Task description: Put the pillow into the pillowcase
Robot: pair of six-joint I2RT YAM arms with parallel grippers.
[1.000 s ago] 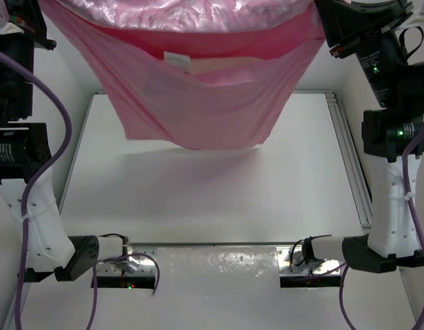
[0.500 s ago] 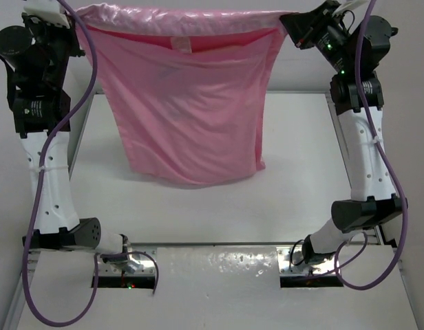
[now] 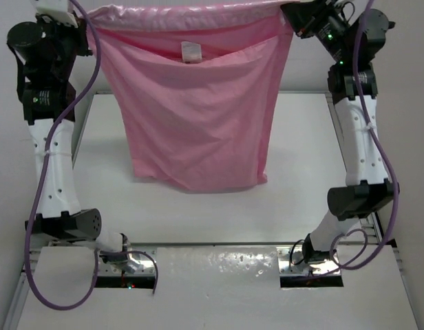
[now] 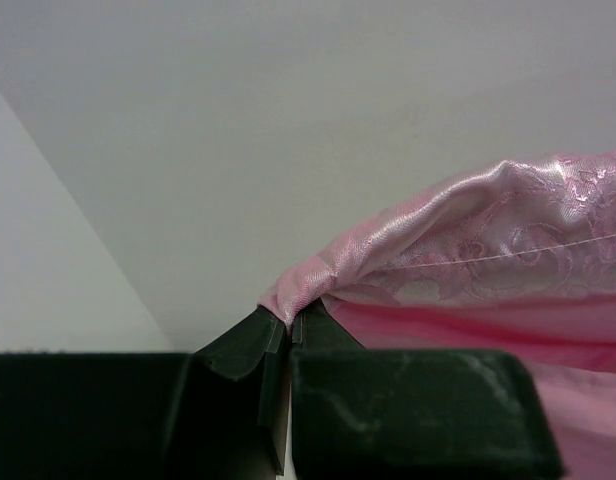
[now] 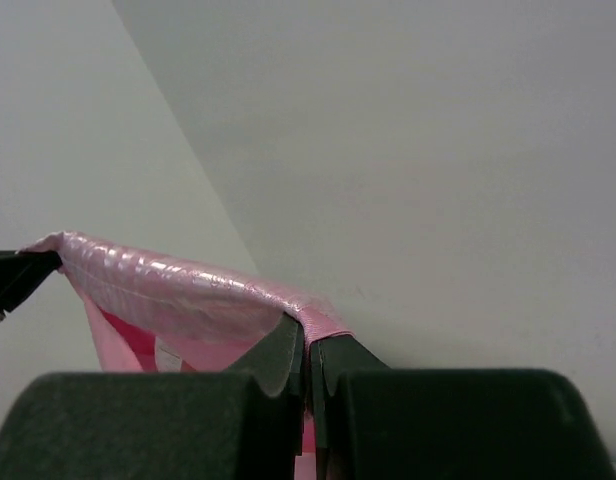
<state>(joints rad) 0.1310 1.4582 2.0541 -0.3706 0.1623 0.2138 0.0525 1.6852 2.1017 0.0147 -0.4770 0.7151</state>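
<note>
Pillowcase (image 3: pixel 198 117) hangs stretched above the worktop (image 3: pixel 198 220), with the left end effector (image 4: pixel 288 332) and right end effector (image 5: pixel 308 345) each clamped on a top corner. It's thin, limp, slippery satin, so I'd grip the bunched hem. Can't see the pillow

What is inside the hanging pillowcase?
Through its open top, the pillowcase shows only pink lining and a small white label. Lower down, the fabric hides the inside; no pillow is visible.

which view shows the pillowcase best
Top external: the whole pillowcase hangs there. The left wrist view shows only a corner pinched in the left gripper; the right wrist view, the other corner in the right gripper.
</note>
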